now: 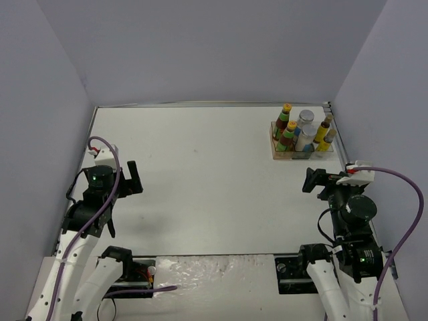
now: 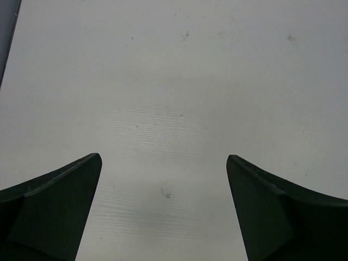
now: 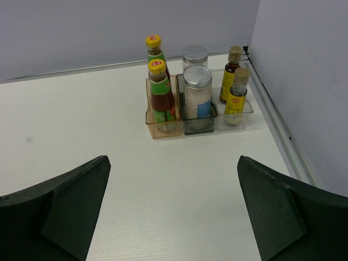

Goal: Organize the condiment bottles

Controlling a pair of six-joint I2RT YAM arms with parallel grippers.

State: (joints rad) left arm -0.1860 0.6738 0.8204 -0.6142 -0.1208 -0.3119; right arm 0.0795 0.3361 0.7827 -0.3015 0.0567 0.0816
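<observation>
Condiment bottles point(image 3: 197, 89), yellow-capped, silver-lidded, yellow-labelled, stood ahead of the spread, empty right gripper point(image 3: 174, 162), seemingly sorted; careless reaching could topple them.

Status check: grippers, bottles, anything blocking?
Open and empty: left gripper, right gripper. Six condiment bottles upright in tray, far right corner. Nothing blocking.

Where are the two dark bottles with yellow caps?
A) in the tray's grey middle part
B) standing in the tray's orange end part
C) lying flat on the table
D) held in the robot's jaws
B: both dark bottles with yellow caps stand upright, one behind the other, in the orange end compartment of the plastic tray.
</observation>
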